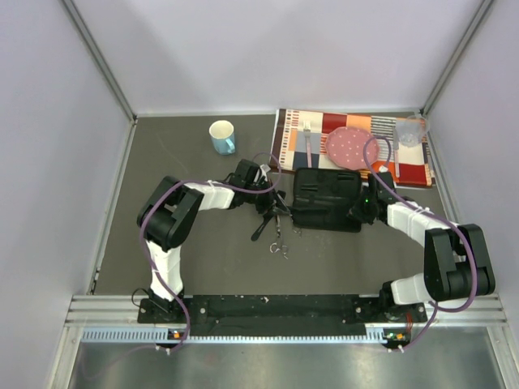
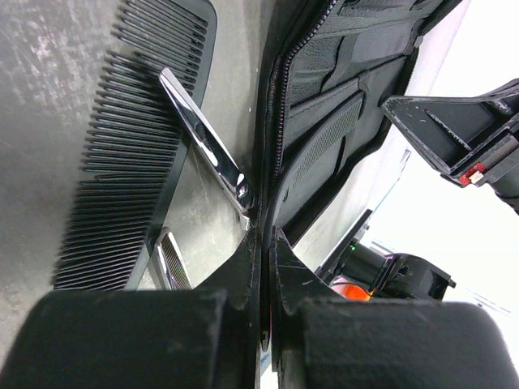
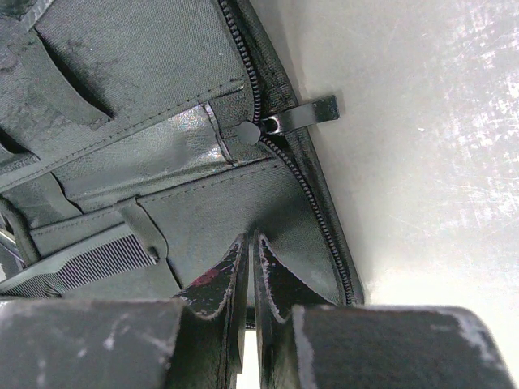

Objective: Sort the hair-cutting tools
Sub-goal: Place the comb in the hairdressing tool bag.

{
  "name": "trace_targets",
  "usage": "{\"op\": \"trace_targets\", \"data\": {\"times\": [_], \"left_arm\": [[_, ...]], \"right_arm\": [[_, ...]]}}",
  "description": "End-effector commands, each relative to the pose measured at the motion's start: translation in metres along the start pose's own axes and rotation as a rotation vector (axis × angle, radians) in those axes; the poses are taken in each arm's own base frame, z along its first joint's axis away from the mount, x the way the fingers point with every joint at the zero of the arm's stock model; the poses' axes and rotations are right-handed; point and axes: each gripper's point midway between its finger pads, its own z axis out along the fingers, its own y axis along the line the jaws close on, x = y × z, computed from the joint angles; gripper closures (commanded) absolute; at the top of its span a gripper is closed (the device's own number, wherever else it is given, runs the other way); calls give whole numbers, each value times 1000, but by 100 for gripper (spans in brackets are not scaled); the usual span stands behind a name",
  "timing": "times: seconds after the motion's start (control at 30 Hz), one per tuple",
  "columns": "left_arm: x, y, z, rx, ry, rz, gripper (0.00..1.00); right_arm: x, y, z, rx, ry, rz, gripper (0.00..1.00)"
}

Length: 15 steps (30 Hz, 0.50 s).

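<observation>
The black zip case lies open mid-table. My left gripper is shut on the handle of a black comb that reaches into the case. Beside it on the table lie a flat black comb and a silver scissor blade. Another pair of scissors lies nearer the arms. My right gripper is shut, its tips against the case's inner lining near the right zipper. The comb in my left gripper sits under a strap inside the case.
A striped placemat at the back right carries a pink-handled fork, a pink dotted plate and a clear cup. A blue mug stands at the back left. Walls enclose three sides.
</observation>
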Motion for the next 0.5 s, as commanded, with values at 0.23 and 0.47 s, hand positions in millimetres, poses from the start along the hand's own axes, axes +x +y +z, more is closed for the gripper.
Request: {"op": "trace_targets", "data": {"times": [0.23, 0.47], "left_arm": [[-12, 13, -7, -122, -148, 87, 100], [-23, 10, -11, -136, -215, 117, 100]], "right_arm": [[20, -25, 9, 89, 34, -12, 94], [21, -27, 8, 88, 32, -10, 94]]}}
